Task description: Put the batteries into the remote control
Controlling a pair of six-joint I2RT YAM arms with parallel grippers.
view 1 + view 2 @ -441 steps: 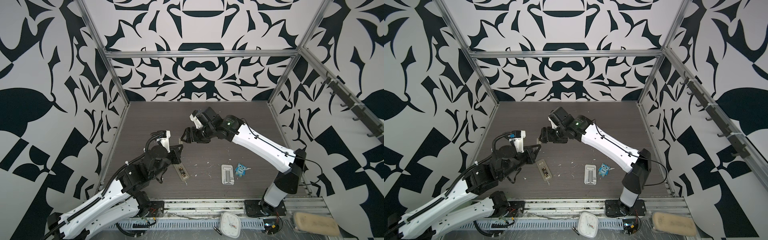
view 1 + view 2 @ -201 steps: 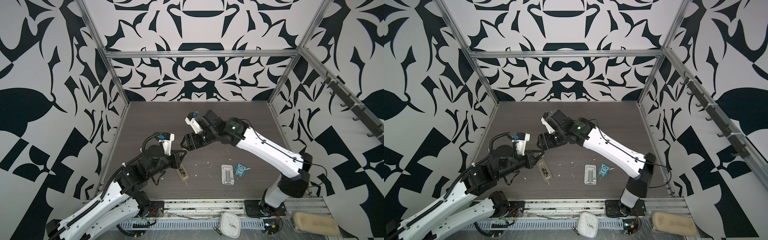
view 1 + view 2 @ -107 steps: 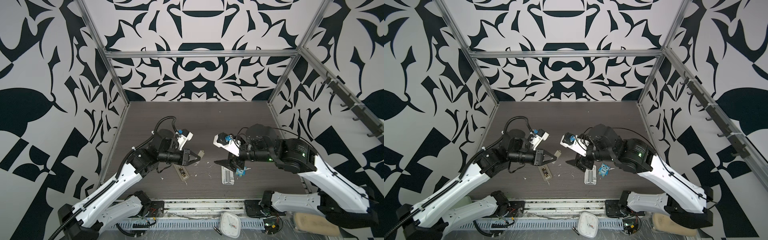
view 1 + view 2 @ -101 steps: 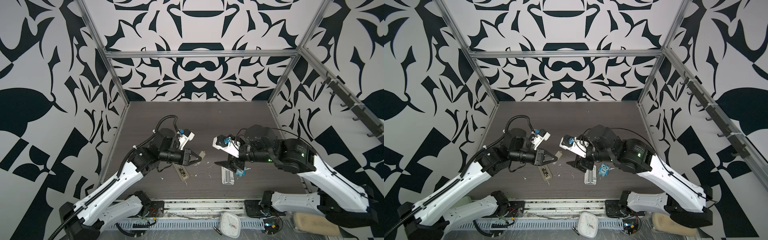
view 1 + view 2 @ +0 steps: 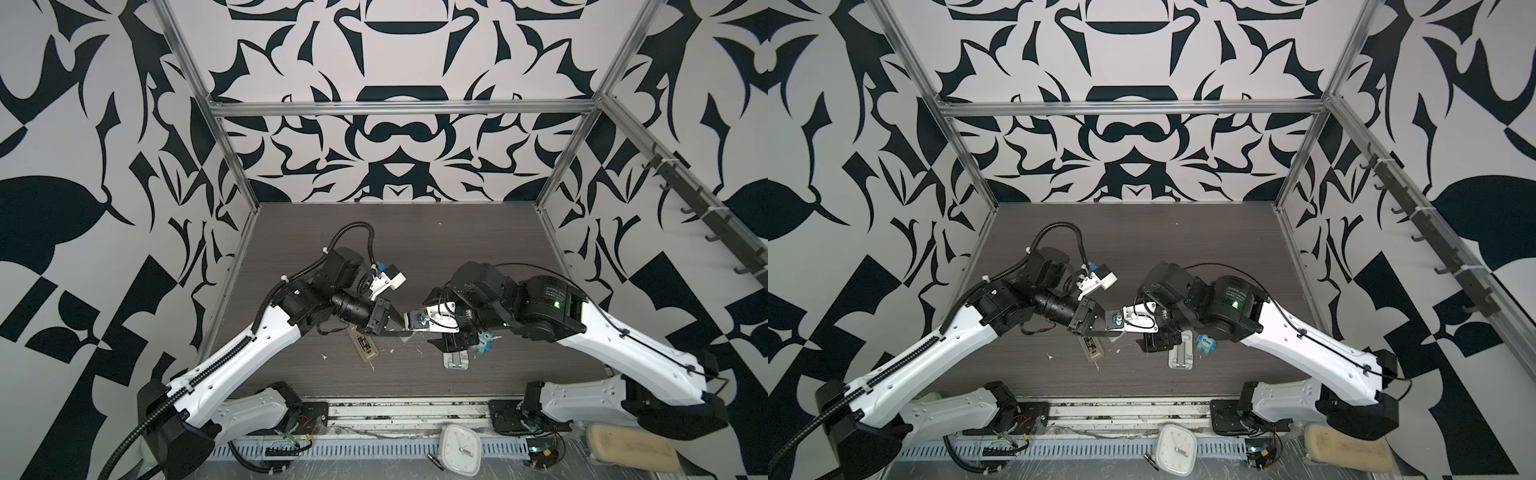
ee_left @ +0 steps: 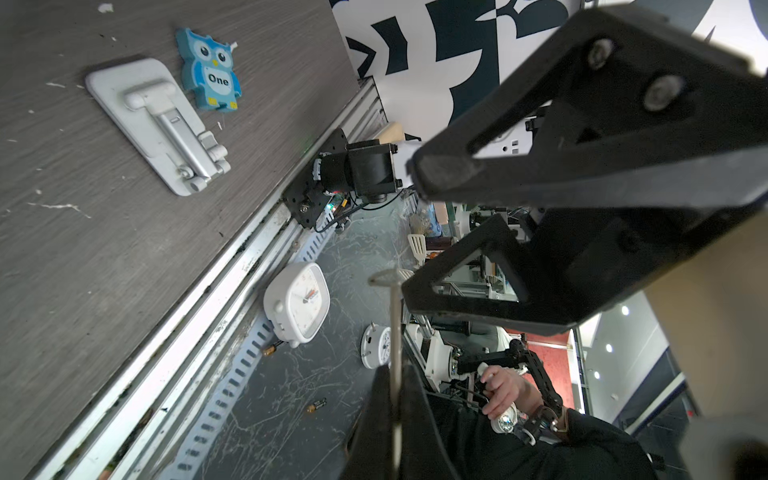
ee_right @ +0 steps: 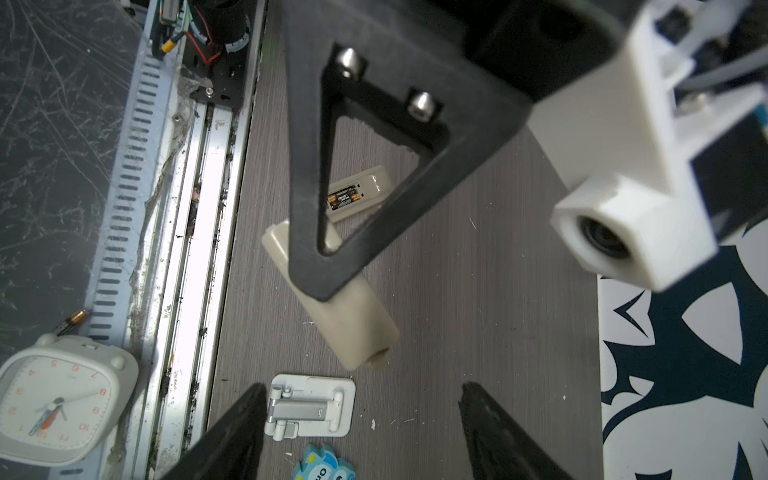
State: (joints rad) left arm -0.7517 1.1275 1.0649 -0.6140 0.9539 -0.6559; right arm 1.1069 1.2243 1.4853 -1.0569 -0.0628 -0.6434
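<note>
Black-and-white patterned walls (image 5: 395,62); dark wood-grain bench (image 5: 415,249). Right gripper (image 7: 361,386): jaws spread wide. Left gripper (image 5: 397,328): pinching a beige battery cover (image 7: 353,324). Remote control (image 5: 365,347): beige back up, towards bench front edge, left of centre; two black-gold batteries (image 7: 344,198) seated in bay.

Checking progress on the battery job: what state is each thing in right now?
Remote: back up, bay open.
Batteries: both in the bay.
Cover: off the remote, gripped.
Left gripper: shut on the cover.
Right gripper: open, empty.
Stand: folded flat.
Clock: face up, off the table.
</note>
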